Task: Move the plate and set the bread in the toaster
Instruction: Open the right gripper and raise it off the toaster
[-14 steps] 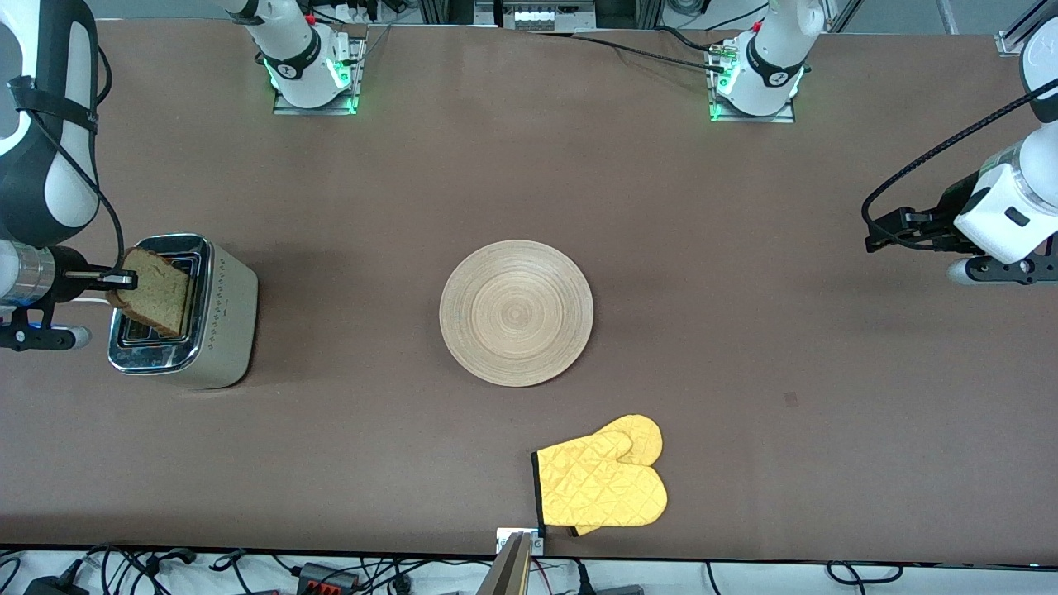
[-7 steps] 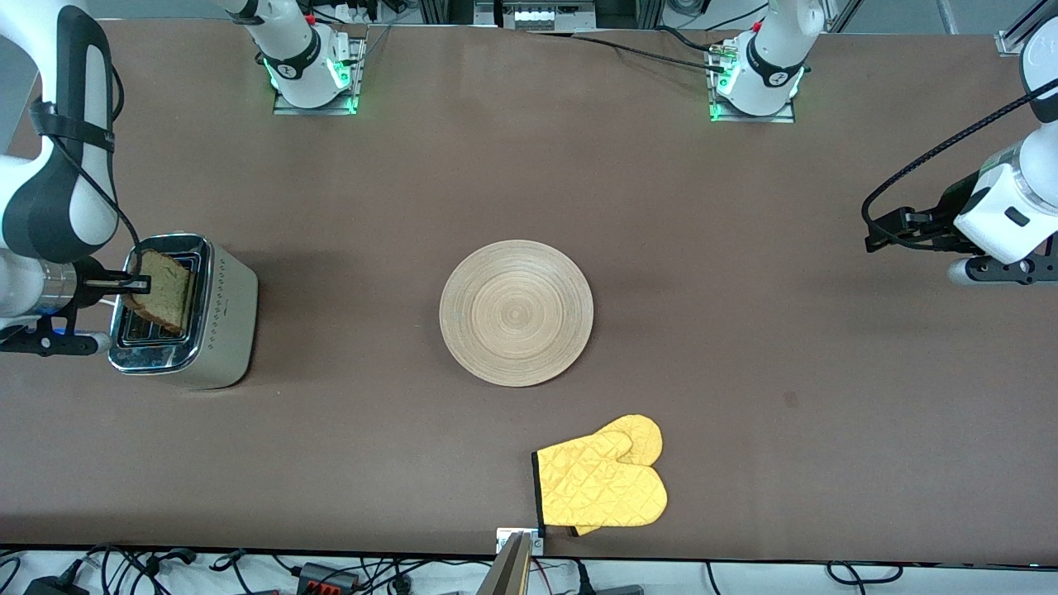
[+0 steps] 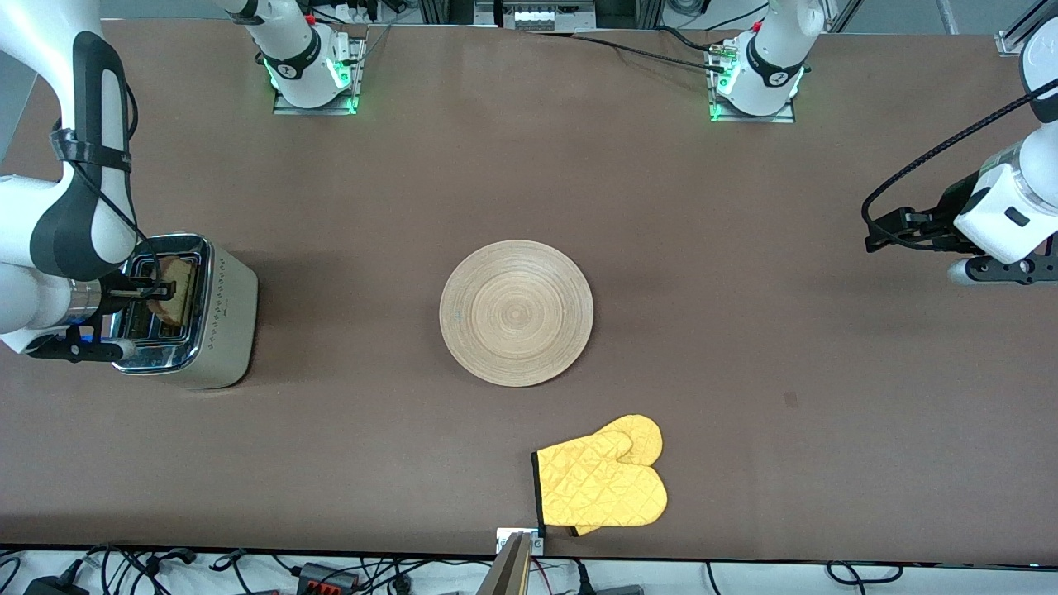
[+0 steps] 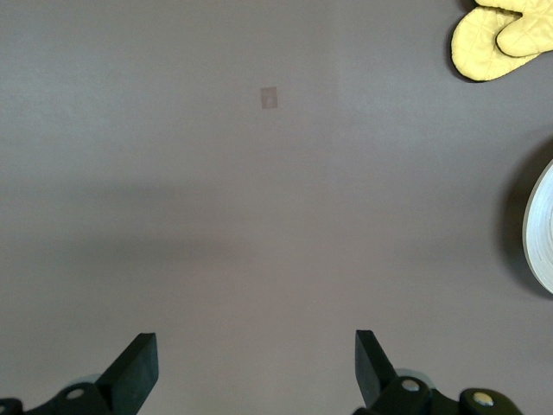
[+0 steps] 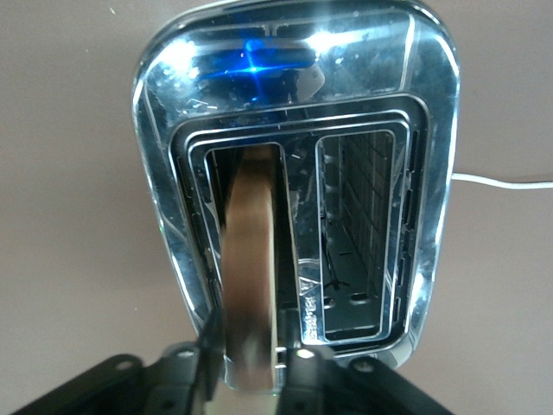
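Bench [image 3: 744, 347]: plate [image 3: 517, 312] at centre; toaster [image 3: 186, 310] at the right arm's end. Left gripper [image 4: 251, 367] spread, waiting over bare bench. Right gripper [image 5: 246, 367] releases bread [image 5: 251, 285], half sunk in one slot; likely risks: crust snagging the slot rim, fingers striking chrome.

Robotics lab: bolted arm bases [image 3: 314, 78] with green lights on brown desk [image 3: 744, 330], cable clutter [image 3: 331, 574] along edge.
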Controlling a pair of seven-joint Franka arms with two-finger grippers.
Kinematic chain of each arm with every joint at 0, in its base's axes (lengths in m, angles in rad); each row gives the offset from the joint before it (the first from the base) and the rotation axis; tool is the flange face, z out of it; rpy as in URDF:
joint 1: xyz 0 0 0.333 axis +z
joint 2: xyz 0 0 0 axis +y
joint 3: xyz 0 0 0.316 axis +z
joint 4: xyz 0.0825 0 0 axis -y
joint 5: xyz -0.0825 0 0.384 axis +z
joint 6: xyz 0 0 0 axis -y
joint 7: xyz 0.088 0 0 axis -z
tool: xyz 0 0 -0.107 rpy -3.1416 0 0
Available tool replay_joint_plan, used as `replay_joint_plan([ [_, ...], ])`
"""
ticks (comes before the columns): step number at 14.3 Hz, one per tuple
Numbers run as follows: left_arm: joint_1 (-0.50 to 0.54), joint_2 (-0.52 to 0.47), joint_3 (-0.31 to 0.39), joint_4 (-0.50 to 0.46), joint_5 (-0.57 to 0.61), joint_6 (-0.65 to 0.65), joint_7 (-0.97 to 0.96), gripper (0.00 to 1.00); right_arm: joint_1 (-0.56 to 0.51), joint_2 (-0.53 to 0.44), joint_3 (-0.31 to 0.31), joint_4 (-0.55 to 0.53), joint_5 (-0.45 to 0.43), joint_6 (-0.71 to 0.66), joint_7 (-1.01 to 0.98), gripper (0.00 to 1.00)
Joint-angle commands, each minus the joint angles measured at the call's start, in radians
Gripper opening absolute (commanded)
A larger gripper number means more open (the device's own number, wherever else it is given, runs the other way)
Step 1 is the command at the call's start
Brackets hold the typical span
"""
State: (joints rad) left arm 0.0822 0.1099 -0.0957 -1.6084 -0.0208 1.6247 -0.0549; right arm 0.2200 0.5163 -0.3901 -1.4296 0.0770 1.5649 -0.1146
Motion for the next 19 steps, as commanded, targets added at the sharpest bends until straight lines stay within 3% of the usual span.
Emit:
replay_joint_plan([
  [1, 0.007, -0.01, -0.004, -0.004, -0.018, -0.006, 0.017, 1.0, -0.007, -0.056, 0.002, 0.005, 0.018, -0.003, 0.007, 1.0],
  [5, 0.007, -0.01, -0.004, -0.004, -0.018, -0.006, 0.017, 1.0, 0.004, -0.142, 0.011, 0.023, 0.02, -0.008, -0.013, 1.0],
  [8, 0.007, -0.012, -0.004, -0.004, -0.018, -0.006, 0.017, 1.0, 0.012, -0.142, 0.033, 0.1, 0.018, -0.029, 0.001, 1.0],
  [12, 0.007, -0.01, -0.004, -0.004, -0.018, -0.006, 0.017, 1.0, 0.039, -0.167, 0.02, 0.101, 0.017, -0.048, 0.101, 1.0],
  [15, 0.007, -0.01, -0.004, -0.004, -0.018, -0.006, 0.017, 1.0, 0.027, -0.167, 0.016, 0.104, 0.058, -0.051, 0.095, 1.0],
  [19, 0.007, -0.01, -0.004, -0.004, -0.018, -0.006, 0.017, 1.0, 0.038, -0.179, 0.023, 0.104, 0.038, -0.074, 0.107, 1.0],
])
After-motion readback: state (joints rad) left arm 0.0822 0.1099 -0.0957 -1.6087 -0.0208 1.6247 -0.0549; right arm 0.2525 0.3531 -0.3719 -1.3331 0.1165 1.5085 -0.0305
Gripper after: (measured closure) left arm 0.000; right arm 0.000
